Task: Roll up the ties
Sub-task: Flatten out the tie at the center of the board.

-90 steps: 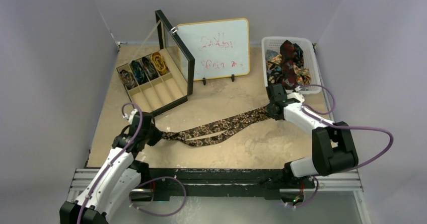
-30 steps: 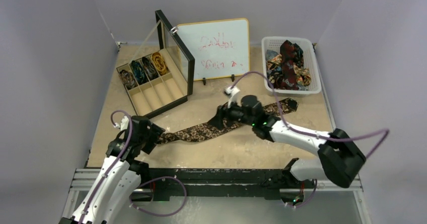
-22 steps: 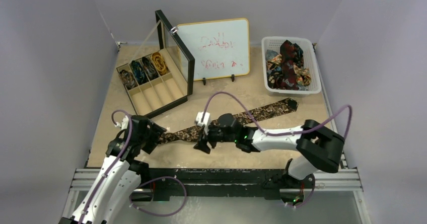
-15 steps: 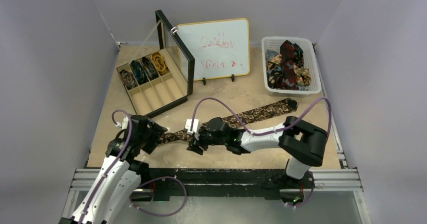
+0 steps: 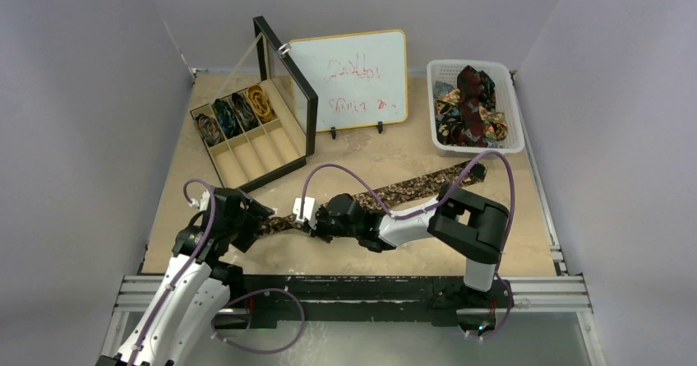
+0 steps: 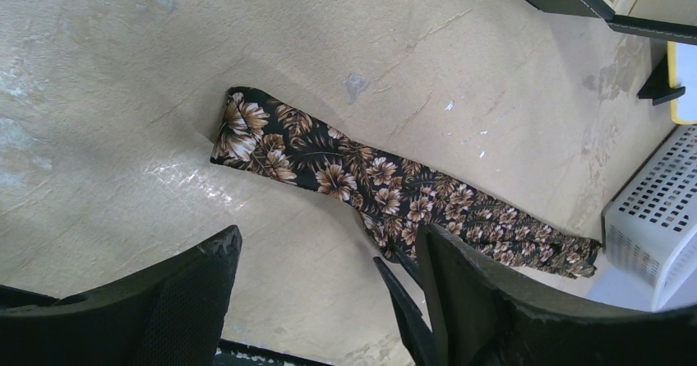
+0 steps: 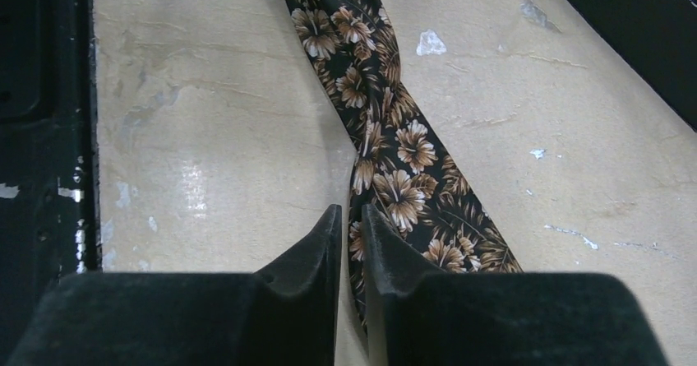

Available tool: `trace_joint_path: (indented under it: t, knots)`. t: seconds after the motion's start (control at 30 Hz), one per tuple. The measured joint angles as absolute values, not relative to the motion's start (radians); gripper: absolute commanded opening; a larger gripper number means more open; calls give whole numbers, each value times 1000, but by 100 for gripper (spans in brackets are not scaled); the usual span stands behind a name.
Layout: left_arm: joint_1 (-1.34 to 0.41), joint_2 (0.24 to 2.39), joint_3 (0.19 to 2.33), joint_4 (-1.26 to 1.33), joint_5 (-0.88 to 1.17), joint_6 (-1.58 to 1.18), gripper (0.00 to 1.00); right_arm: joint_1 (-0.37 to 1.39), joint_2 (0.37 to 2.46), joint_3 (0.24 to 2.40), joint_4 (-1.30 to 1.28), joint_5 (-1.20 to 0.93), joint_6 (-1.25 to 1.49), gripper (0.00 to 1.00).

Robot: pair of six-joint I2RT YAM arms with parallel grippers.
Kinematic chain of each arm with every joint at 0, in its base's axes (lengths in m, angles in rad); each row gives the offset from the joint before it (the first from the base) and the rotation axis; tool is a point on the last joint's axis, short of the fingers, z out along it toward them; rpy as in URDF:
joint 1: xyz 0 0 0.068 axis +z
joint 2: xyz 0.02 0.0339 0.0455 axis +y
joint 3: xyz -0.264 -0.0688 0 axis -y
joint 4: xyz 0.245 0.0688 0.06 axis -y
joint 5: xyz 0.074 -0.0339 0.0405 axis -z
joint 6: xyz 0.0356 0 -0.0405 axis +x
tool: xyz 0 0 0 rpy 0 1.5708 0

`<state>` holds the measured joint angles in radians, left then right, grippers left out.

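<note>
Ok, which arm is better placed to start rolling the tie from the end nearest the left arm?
Left, probably: the left gripper hangs open right by that end of the tie; the right gripper sits further along it, fingers astride its edge.

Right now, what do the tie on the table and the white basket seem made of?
The tie looks like soft printed fabric, maybe silk or polyester: it lies limp and folds flat. The basket: matte white moulded plastic, given its grid of holes.
</note>
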<state>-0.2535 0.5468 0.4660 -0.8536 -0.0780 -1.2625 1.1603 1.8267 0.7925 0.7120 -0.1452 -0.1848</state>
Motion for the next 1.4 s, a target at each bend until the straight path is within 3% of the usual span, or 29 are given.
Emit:
trace_joint_path:
  t: [0.47, 0.87, 1.4]
  knots:
    - [-253, 547, 466, -854, -79, -1262, 76, 1160, 1863, 817, 717, -120, -192, 23]
    - [-253, 547, 466, -854, -79, -1262, 76, 1165, 1888, 817, 741, -52, -196, 3]
    - [-253, 546, 466, -854, -83, -1263, 76, 1167, 1814, 796, 851, 227, -234, 0]
